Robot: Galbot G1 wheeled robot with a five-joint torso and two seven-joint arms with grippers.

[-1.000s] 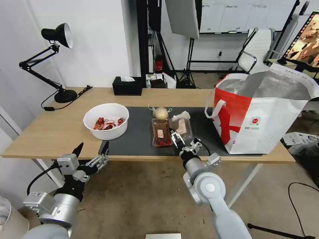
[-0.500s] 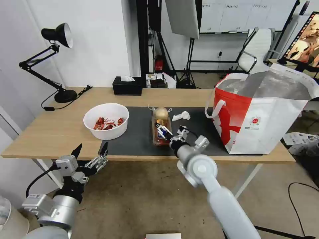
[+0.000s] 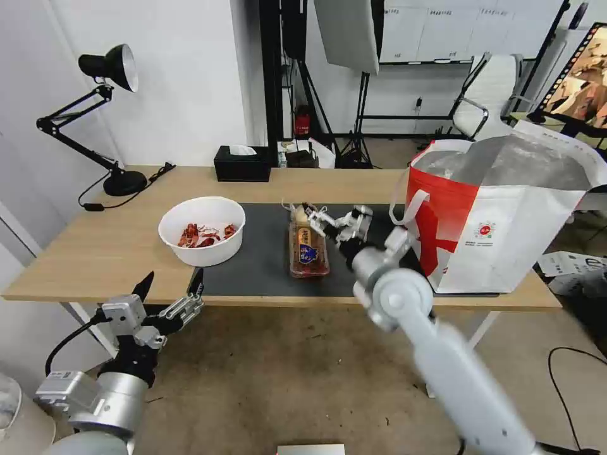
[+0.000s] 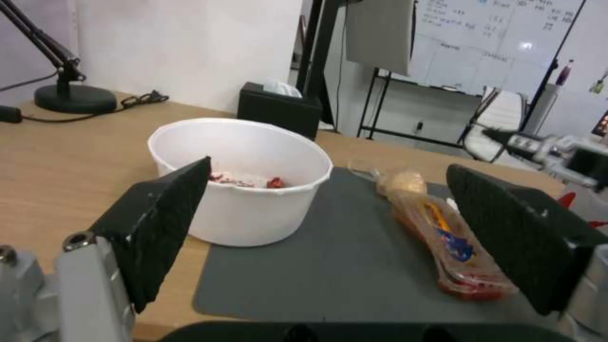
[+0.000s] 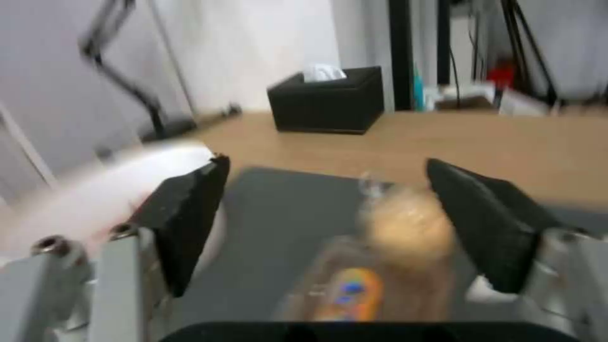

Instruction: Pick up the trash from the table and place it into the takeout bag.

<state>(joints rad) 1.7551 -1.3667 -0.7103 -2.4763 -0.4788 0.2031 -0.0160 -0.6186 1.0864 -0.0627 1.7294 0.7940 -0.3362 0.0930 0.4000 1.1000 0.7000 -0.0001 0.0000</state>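
On the dark mat of the table lies the trash. A white bowl of red shells sits at the left. A clear clamshell box with red scraps lies mid-mat, with a beige knotted lump at its far end. My right gripper hovers open just right of the lump and holds nothing. Its wrist view has the lump and the box between the open fingers. The crumpled tissue is hidden behind that gripper. My left gripper waits open in front of the table's front edge, facing the bowl. The takeout bag stands open at the right.
A black tissue box sits at the table's back edge, and a black desk lamp stands at the back left corner. Bare wood lies left of the bowl. An office chair and light stands are in the room behind.
My right arm has swung from the table's front edge forward over the mat, past the clamshell box to beside the lump, and now covers the tissue. The left arm has barely moved.
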